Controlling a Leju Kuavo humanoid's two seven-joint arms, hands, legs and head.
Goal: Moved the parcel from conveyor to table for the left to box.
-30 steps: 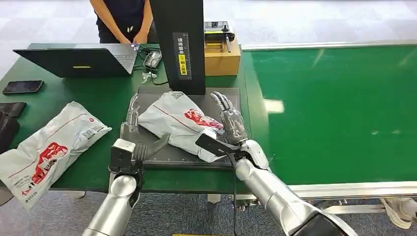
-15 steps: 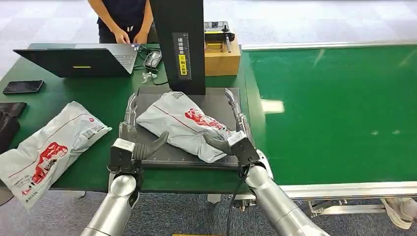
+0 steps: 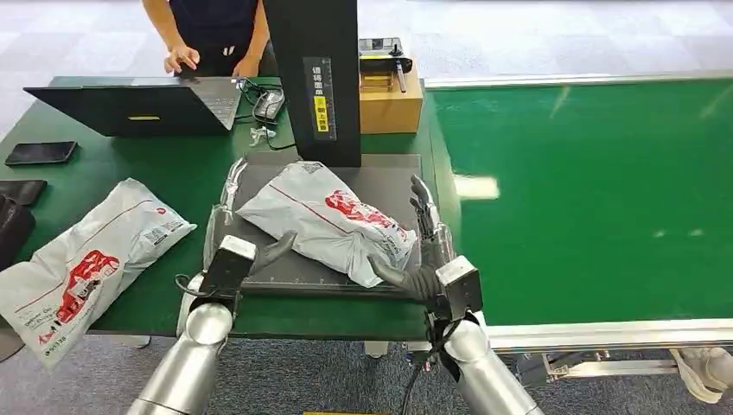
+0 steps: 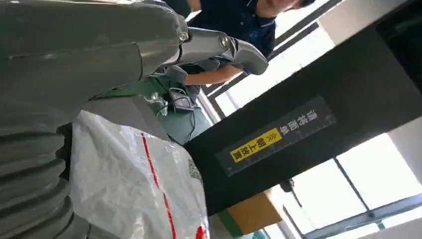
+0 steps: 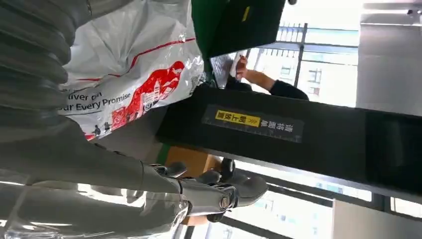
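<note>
A white plastic parcel with red print lies on the dark grey platform beneath the black scanner column. My left hand stands at the platform's left edge with fingers straight, its thumb reaching in against the parcel's near left edge. My right hand stands at the parcel's right side, fingers straight along the platform edge, thumb pointing in below the parcel's near corner. Neither hand holds it. The left wrist view has the parcel close beside the left hand. The right wrist view has the parcel beside the right hand.
A second white parcel lies at the table's left front. Behind are a laptop, a phone and a cardboard box. A person stands behind the laptop. The green conveyor belt runs to the right.
My right hand has drawn back a little at the parcel's right side, turned edge-on. The left hand shifted slightly. The person's hand moved at the laptop.
</note>
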